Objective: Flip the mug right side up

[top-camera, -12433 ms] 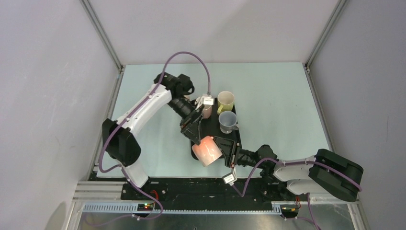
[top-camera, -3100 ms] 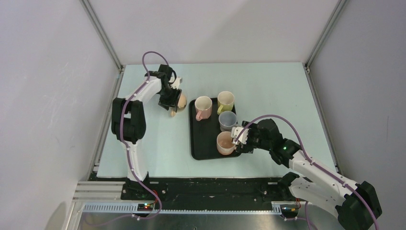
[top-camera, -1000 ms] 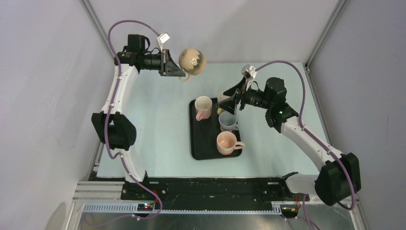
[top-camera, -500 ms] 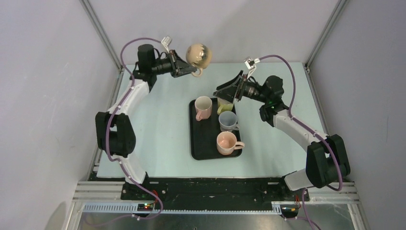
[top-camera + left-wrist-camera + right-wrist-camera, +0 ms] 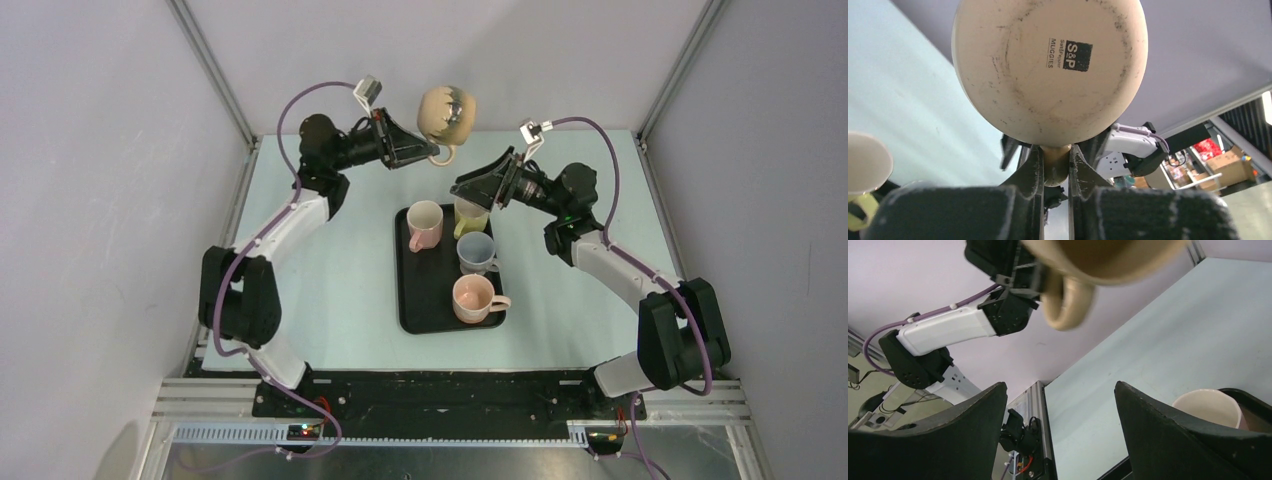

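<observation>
A beige mug (image 5: 447, 111) hangs in the air over the far part of the table, tipped over. Its scuffed base (image 5: 1048, 65), printed with a black logo, faces the left wrist camera. My left gripper (image 5: 428, 154) is shut on the mug's handle (image 5: 1056, 162), which is pinched between both fingers. My right gripper (image 5: 472, 186) points up and left at the mug from just below and to the right of it, open with nothing between its fingers. In the right wrist view the mug (image 5: 1103, 257) and its handle (image 5: 1068, 302) sit above the open gripper (image 5: 1059, 386).
A black tray (image 5: 420, 300) in the middle of the table holds upright mugs: pink (image 5: 425, 225), yellow (image 5: 470, 214), grey-blue (image 5: 477, 252) and peach (image 5: 472, 298). Metal frame posts and grey walls close in the far corners.
My left arm has carried the mug up and to the right, towards the right gripper. The right gripper has lifted off the tray and turned towards the mug, and is now open.
</observation>
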{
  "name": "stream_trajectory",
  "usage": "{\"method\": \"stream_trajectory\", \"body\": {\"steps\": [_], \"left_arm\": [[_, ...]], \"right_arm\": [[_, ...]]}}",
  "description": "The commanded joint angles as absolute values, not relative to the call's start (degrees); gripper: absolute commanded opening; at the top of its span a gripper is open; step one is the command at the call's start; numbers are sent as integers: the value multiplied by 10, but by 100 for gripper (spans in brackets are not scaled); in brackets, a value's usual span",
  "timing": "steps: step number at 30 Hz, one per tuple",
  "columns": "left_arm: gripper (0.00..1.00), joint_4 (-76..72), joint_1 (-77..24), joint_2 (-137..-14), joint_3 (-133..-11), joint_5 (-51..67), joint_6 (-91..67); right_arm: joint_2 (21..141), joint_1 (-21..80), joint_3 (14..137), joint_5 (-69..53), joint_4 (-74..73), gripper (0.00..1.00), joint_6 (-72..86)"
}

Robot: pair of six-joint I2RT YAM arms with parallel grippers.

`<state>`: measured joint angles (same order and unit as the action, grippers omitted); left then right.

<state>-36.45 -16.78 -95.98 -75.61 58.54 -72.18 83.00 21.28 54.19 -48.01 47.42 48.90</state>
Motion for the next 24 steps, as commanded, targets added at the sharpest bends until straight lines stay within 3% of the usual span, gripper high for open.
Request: {"method": "stream_trajectory", "body": {"steps": [1,14,24], "left_arm": [[0,-495,-163,-890,-748,575,-741],[0,-500,-192,-879,-699,561,-715],[0,-500,-227,-886,-692,563,-698]], "right_arm": [[821,205,537,-470,525,84,516],[817,204,531,-467,603,83,574],[821,205,528,-463,597,77,571]]}}
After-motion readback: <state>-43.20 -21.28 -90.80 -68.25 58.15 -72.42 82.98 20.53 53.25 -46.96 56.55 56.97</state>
